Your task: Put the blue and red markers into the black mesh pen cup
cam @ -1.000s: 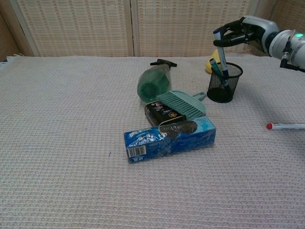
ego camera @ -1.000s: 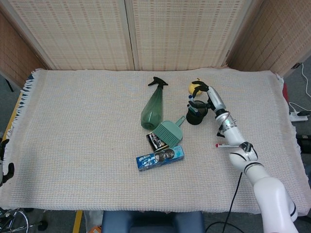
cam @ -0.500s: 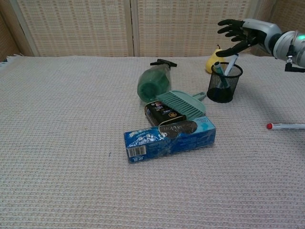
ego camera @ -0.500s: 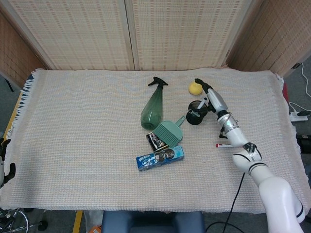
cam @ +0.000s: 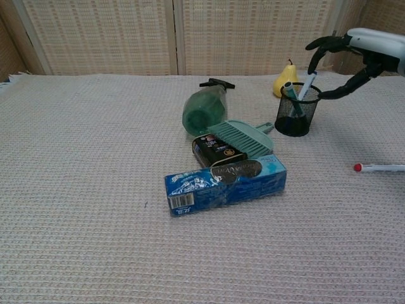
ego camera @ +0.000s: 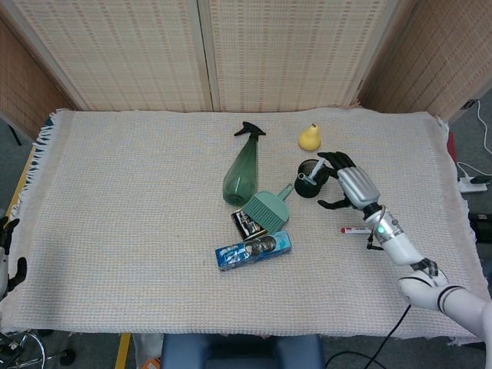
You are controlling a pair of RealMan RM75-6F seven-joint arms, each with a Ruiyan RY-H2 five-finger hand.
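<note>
The black mesh pen cup [ego camera: 310, 178] [cam: 297, 113] stands right of centre. The blue marker [cam: 307, 83] leans inside it beside a teal pen [cam: 290, 95]. Right of the cup the red marker [ego camera: 355, 229] [cam: 380, 168] lies flat on the cloth. My right hand [ego camera: 346, 186] [cam: 354, 54] hovers just right of the cup, fingers spread, holding nothing. At the far left edge of the head view only dark bits of my left hand [ego camera: 6, 261] show, off the table.
A green spray bottle [ego camera: 242, 173] lies left of the cup. A teal brush [ego camera: 267, 206], a black tin [ego camera: 246, 223] and a blue biscuit pack [ego camera: 254, 248] cluster in front of it. A yellow pear [ego camera: 310, 137] stands behind the cup.
My right hand let go of the blue marker, which now leans in the cup. The hand opened and drew back to the right, toward me.
</note>
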